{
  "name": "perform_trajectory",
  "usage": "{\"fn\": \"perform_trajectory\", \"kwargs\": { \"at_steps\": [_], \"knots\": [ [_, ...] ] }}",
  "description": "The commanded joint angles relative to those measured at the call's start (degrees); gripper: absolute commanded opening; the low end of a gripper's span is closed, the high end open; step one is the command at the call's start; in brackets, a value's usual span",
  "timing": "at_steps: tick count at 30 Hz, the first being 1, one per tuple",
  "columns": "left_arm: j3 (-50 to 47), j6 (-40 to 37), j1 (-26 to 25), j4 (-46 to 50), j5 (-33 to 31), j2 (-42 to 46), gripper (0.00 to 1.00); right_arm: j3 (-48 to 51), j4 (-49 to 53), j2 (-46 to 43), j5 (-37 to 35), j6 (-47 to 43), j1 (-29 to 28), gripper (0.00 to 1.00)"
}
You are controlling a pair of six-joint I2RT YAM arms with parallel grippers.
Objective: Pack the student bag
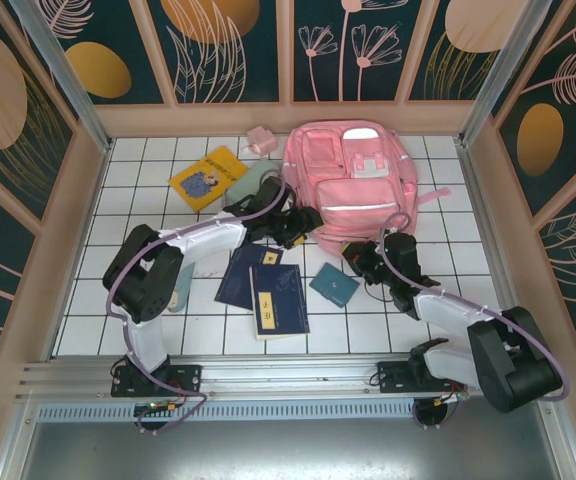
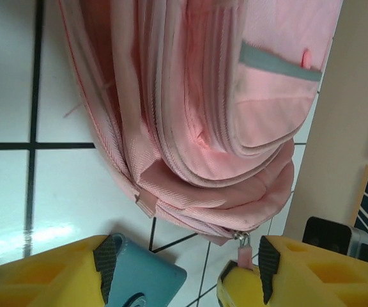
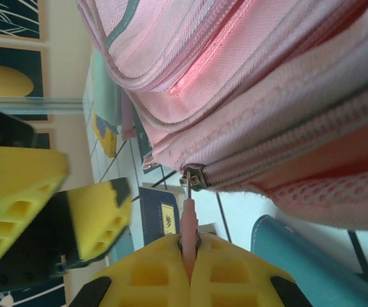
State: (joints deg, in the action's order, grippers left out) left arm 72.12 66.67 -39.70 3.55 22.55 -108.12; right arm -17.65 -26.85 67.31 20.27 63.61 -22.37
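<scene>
Right gripper (image 3: 189, 248) was pinched tight on the pink zipper pull (image 3: 189, 214) of the student bag (image 3: 267, 77), its two yellow fingers pressed together on the tab and the metal slider just above them at 12 o'clock. Left gripper (image 2: 184, 265) stood wide open. In its own wrist view the same pull hung at 5 o'clock, just inside one finger, off the bag's lowest corner. Seen from above, the student bag lay flat at the far side of the white tiled table (image 1: 118, 300), about 1 o'clock from the table's middle, with its front pockets facing up. The left gripper sat at the bag's 8 o'clock corner and the right gripper at its 6 o'clock edge, near each other. A navy book (image 1: 280, 300) lay partly over a second navy book (image 1: 240, 278) at 6 o'clock from the table's middle, and a small teal notebook (image 1: 334, 285) lay just beside them at 3 o'clock, near the right gripper. A yellow book (image 1: 206, 178) lay at 10 o'clock, with a pale-green pencil case (image 1: 256, 180) between it and the bag.
</scene>
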Motion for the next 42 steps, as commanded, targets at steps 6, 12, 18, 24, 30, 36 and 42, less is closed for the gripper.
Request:
{"fn": "perform_trajectory", "kwargs": {
  "at_steps": [6, 12, 18, 24, 30, 36, 42],
  "knots": [
    [3.26, 5.28, -0.71, -5.07, 1.15, -5.9, 0.6, 0.93, -2.8, -6.82, -2.47, 2.35, -0.93, 0.0],
    [2.94, 8.53, -1.34, -8.1, 0.6, -8.22, 0.59, 1.97, -4.1, -7.23, -2.18, 3.16, -0.94, 0.0],
    [5.77, 9.37, -1.26, -8.38, -1.22, -10.27, 0.23, 3.13, -2.89, -9.9, -2.44, 1.48, -1.02, 0.0],
    [5.68, 8.24, -0.82, -8.6, -2.51, -9.35, 0.0, 5.13, 4.1, -15.96, -5.54, -1.69, -0.25, 0.0],
    [1.99, 7.81, 0.84, -9.52, -2.6, -6.51, 0.0, 5.39, 12.23, -19.72, -9.95, -5.01, 1.73, 0.0],
    [-1.52, 6.84, 2.84, -9.62, -2.7, -3.4, 0.0, 3.79, 18.06, -21.52, -13.22, -9.26, 4.73, 0.0],
    [-3.55, 5.18, 4.25, -8.99, -2.79, -1.23, 0.0, 2.79, 20.65, -21.65, -12.98, -12.29, 9.0, 0.0]
  ]
}}
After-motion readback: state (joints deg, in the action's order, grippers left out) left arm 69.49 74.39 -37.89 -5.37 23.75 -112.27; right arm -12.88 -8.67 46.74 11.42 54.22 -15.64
